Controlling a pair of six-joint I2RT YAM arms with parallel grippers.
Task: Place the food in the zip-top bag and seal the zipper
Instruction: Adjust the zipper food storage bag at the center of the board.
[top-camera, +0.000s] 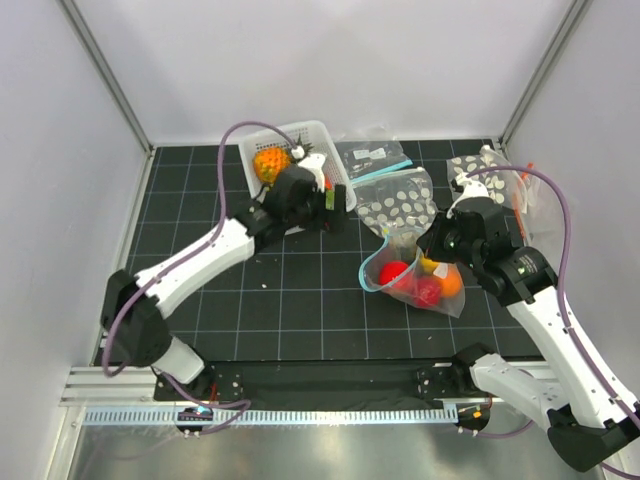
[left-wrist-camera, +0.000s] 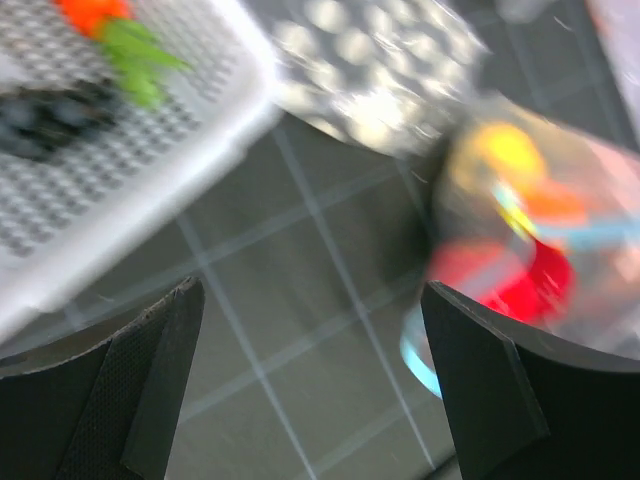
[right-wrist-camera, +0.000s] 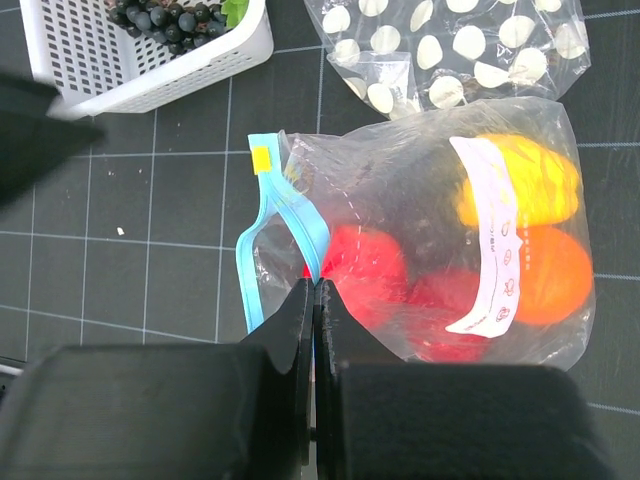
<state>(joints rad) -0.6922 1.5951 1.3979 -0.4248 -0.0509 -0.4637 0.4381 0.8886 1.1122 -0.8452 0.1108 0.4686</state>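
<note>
The zip-top bag (top-camera: 440, 300) lies right of centre on the black mat, and the food inside shows through the clear plastic. In the right wrist view a red round (right-wrist-camera: 365, 262) sits beside another red one (right-wrist-camera: 440, 315), with an orange (right-wrist-camera: 550, 275) and a yellow piece (right-wrist-camera: 525, 180) behind them. The teal zipper (right-wrist-camera: 262, 235) gapes in a loop at the bag's left end. My right gripper (right-wrist-camera: 316, 288) is shut on that zipper strip, at the bag's upper corner (top-camera: 432, 243). My left gripper (left-wrist-camera: 315, 345) hangs open and empty over the mat between basket and bag (left-wrist-camera: 520, 230), near the basket's corner (top-camera: 338, 205).
A white basket (top-camera: 300, 128) at the back holds a pineapple (top-camera: 270, 162) and dark grapes (right-wrist-camera: 165, 15). Two white-dotted clear bags (top-camera: 400, 200) (top-camera: 480, 165) and a small printed bag (top-camera: 370, 152) lie behind the zip-top bag. White walls enclose the mat.
</note>
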